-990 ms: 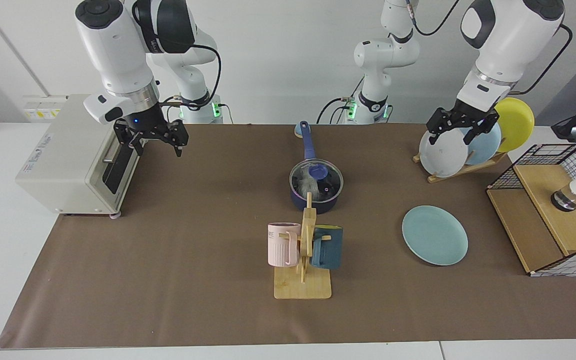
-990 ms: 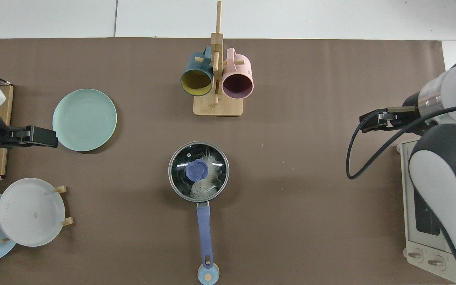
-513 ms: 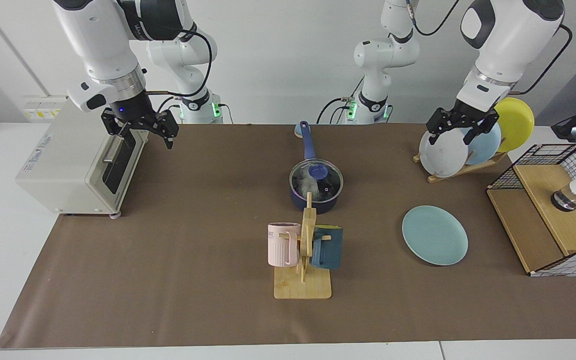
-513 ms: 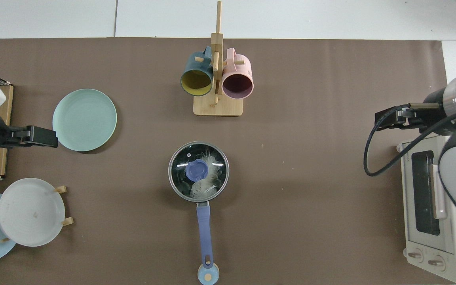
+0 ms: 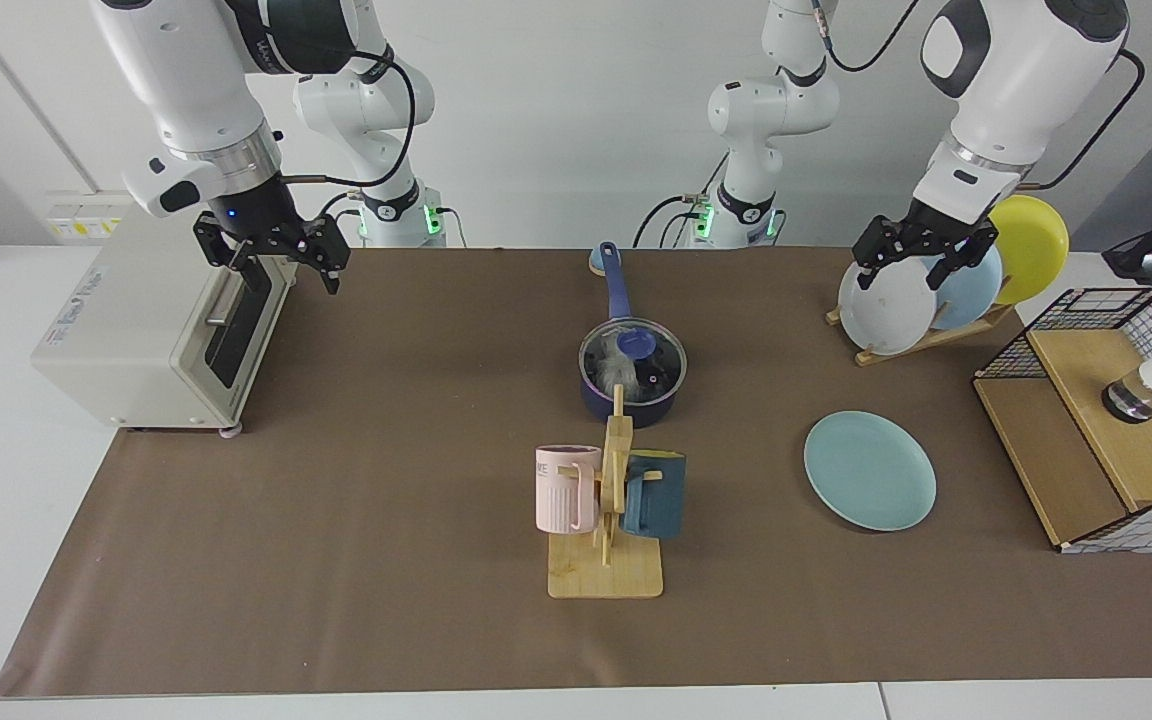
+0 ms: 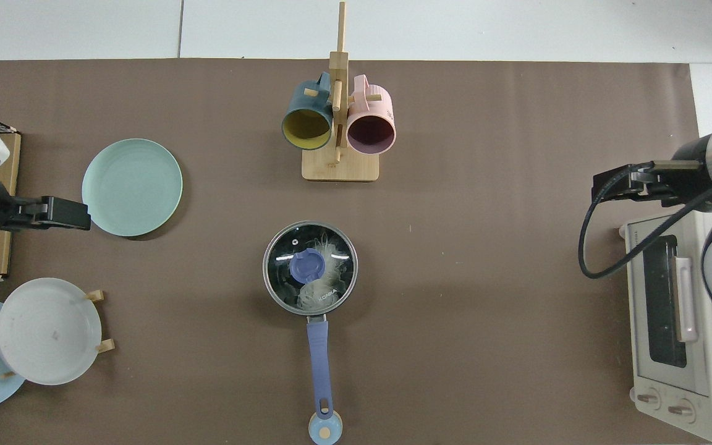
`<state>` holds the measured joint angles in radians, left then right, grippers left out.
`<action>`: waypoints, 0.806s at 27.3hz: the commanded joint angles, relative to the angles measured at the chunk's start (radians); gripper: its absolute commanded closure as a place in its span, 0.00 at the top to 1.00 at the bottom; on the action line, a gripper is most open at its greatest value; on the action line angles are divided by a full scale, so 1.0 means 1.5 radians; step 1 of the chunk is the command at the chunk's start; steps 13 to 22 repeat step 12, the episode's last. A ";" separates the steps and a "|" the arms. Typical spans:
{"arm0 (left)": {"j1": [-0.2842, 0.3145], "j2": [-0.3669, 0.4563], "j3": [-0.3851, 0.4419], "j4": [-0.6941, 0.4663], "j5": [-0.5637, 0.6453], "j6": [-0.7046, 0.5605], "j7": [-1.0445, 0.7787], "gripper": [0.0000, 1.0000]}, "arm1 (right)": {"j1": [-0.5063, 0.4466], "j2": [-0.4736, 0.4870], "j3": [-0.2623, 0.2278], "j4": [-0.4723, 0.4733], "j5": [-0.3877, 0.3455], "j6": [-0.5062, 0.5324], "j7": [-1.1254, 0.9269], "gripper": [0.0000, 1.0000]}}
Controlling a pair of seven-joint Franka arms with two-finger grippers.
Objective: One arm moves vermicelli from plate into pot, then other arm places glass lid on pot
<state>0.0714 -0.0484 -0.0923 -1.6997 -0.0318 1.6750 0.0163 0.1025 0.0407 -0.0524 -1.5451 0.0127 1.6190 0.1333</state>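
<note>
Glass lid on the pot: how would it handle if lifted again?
The glass lid is probably rigid and breakable, being clear glass. Its blue knob looks like the surest grip. Lying flat on the pot, it seems unlikely to roll.

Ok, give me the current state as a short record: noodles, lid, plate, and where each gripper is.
vermicelli: inside the pot, seen through the lid
glass lid: seated on the pot, blue knob up
plate: empty, flat on the mat
left gripper: jaws open, holding nothing, raised in front of the plate rack
right gripper: jaws open, holding nothing, raised by the toaster oven
task: both steps look done
</note>
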 commanded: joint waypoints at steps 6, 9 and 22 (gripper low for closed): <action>-0.003 0.002 -0.001 0.000 0.004 0.010 -0.002 1.00 | -0.004 -0.024 -0.004 -0.001 0.016 -0.010 -0.029 0.99; -0.003 0.002 -0.001 0.000 0.006 0.010 -0.004 1.00 | -0.004 -0.025 -0.004 -0.001 0.016 -0.024 -0.030 0.99; -0.003 0.002 -0.001 0.000 0.006 0.010 -0.004 1.00 | -0.004 -0.028 -0.003 -0.001 0.015 -0.033 -0.030 0.99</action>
